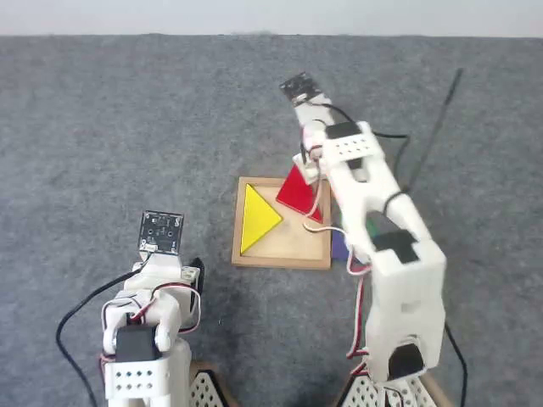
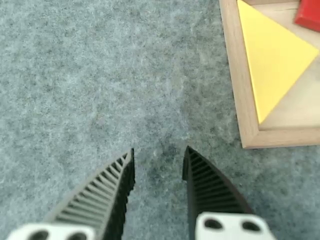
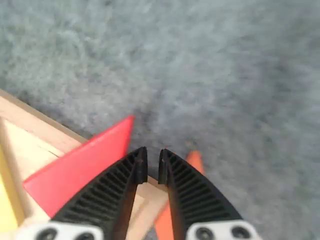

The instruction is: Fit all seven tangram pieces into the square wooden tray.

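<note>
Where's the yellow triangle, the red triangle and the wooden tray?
yellow triangle (image 1: 257, 219), high view, middle of its flat face.
red triangle (image 1: 293, 193), high view, middle of the part that shows.
wooden tray (image 1: 280, 261), high view, its near rim.

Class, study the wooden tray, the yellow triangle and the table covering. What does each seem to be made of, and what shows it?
Tray: pale wood, matte, seemingly unvarnished; faint grain shows on the rim.
Yellow triangle: smooth, flat, evenly coloured; painted wood or plastic, hard to tell which.
Table covering: grey felt or short-pile carpet; fuzzy, mottled fibres.
</note>
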Robot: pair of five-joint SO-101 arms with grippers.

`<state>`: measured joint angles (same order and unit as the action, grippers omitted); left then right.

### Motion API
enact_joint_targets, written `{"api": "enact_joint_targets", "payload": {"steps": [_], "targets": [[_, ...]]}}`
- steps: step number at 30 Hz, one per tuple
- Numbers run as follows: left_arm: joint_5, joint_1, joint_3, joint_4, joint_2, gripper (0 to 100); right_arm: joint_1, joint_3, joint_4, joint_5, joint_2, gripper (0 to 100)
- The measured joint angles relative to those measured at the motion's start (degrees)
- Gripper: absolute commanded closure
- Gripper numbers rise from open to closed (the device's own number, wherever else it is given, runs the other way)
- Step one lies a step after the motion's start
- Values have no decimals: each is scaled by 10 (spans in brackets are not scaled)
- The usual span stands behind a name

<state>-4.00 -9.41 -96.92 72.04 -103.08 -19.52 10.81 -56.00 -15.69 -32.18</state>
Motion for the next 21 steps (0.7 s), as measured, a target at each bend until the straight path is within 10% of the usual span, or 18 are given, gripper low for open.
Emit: {"api": "enact_joint_targets", "payload": {"steps": [21], "targets": [[0, 0, 0, 0, 0, 847, -140, 38, -21, -34, -13, 935]]}}
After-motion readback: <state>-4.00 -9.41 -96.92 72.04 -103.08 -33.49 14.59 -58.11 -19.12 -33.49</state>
